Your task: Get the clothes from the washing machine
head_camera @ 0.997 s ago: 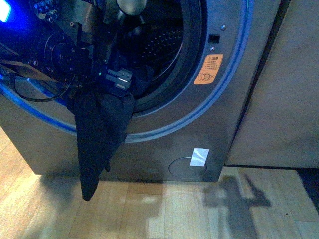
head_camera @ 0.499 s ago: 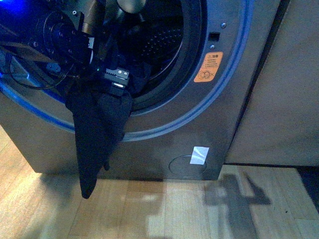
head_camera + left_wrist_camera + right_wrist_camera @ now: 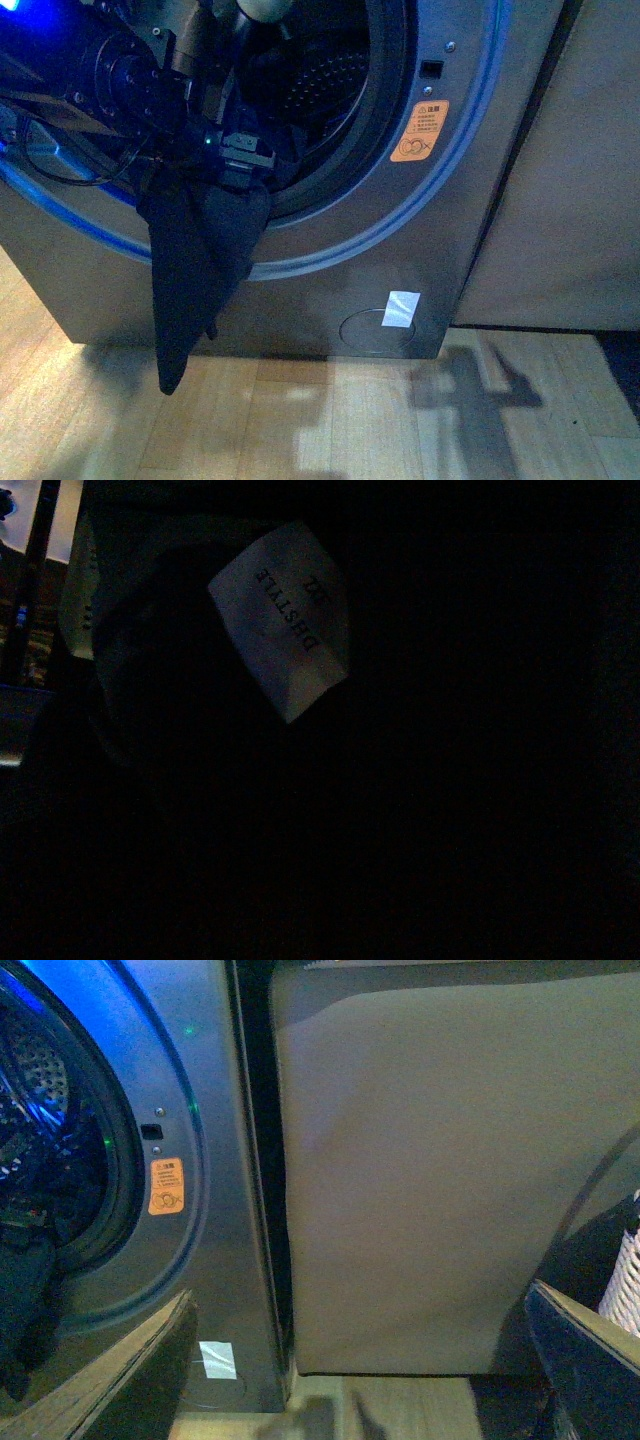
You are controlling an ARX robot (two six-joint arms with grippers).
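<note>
Navy garment (image 3: 195,270) hangs long-axis vertical from the left pincer (image 3: 240,165), which looks clamped on its top end at the door lip of the washing machine (image 3: 330,290). Right pincer (image 3: 360,1295) is spread, empty, well off to the side.

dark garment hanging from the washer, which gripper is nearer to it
Left. The left gripper holds the garment by its top at the washer opening; the right gripper, open and empty, is off to the side, facing the beige panel.
</note>
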